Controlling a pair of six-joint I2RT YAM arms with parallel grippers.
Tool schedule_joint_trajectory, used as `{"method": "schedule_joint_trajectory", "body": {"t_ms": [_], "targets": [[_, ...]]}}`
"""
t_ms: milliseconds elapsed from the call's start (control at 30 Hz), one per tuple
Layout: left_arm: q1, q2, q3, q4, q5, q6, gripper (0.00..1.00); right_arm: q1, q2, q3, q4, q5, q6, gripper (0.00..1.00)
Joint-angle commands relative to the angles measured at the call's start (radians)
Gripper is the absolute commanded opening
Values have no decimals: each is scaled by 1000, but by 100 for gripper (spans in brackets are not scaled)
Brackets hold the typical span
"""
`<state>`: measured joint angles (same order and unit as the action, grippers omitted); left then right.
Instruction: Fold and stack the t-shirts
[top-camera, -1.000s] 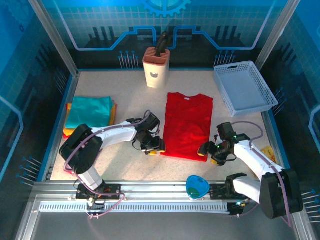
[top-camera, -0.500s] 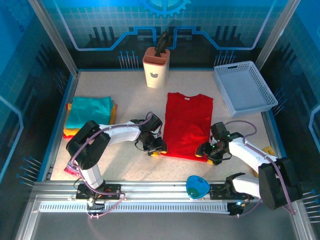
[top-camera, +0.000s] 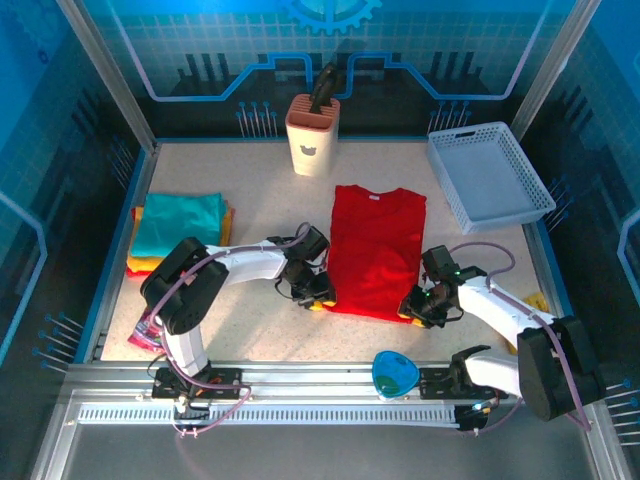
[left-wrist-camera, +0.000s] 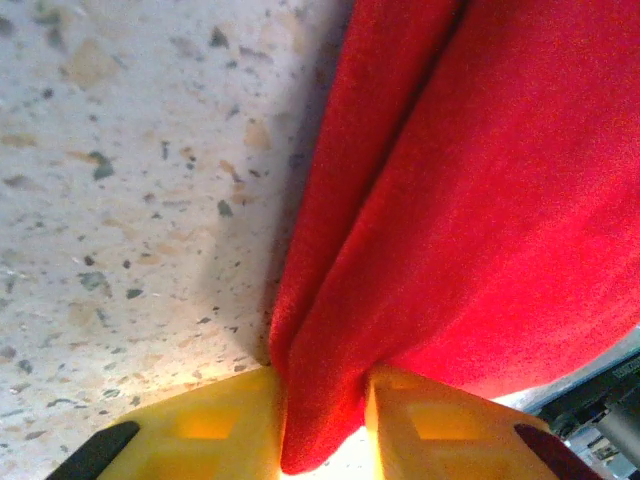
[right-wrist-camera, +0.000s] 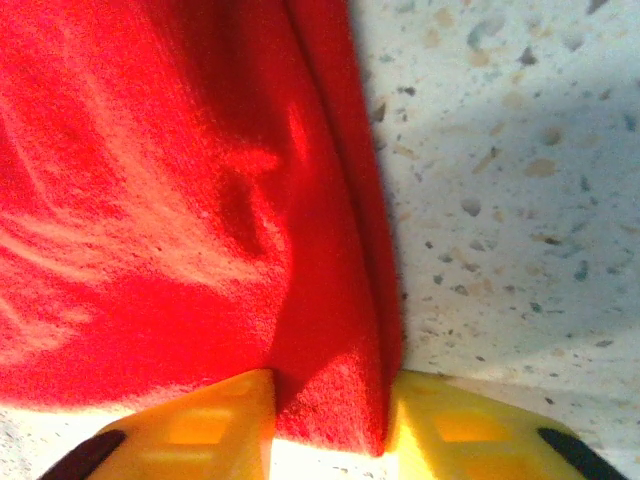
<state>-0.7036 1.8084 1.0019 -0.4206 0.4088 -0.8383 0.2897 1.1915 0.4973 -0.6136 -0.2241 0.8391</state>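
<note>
- The red t-shirt (top-camera: 378, 250) lies flat near the middle of the table (top-camera: 260, 190). Its collar points to the far side and its hem points toward my arms.
- My left claw (top-camera: 313, 296) is down at the shirt's near-left corner, right on the cloth's edge.
- In the left wrist view, the left claw (left-wrist-camera: 322, 425) is closing on the red t-shirt (left-wrist-camera: 480, 200). A doubled fold of the edge fills the gap between the yellow fingers (left-wrist-camera: 200, 430) and touches both. The speckled table runs off to the left of it.
- My right claw (top-camera: 413, 310) is at the near-right corner of the shirt, mirroring the left one across the hem.
- In the right wrist view, the right claw (right-wrist-camera: 330, 415) is also closing on the red t-shirt (right-wrist-camera: 150, 200). The folded edge is between its yellow fingers (right-wrist-camera: 200, 425), and bare table lies to the right.
- The views are so close that I can't be sure how many layers each claw is closing on. It looks like at least two.
- The folded t-shirts (top-camera: 178, 222) sit in a stack at the left side of the table. Teal is on top, with orange and yellow edges showing beneath. The stack is well apart from both claws.
- The white mesh basket (top-camera: 488, 175) stands at the far right corner, beside the shirt's collar end but not touching it.
</note>
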Motion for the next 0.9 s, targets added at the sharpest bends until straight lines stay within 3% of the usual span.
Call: {"method": "schedule_joint_trajectory", "body": {"t_ms": [0, 400, 567, 867], "targets": [[-19, 40, 14, 77, -17, 1, 22, 25, 14, -10, 148, -54, -5, 25], [-20, 10, 1, 57, -52, 1, 0, 22, -59, -17, 71, -17, -31, 5], [-45, -72, -51, 38, -85, -24, 0, 19, -176, -39, -43, 5, -45, 0], [-185, -206, -134, 61, -157, -177, 0, 29, -363, -20, -265, -6, -37, 0]]}}
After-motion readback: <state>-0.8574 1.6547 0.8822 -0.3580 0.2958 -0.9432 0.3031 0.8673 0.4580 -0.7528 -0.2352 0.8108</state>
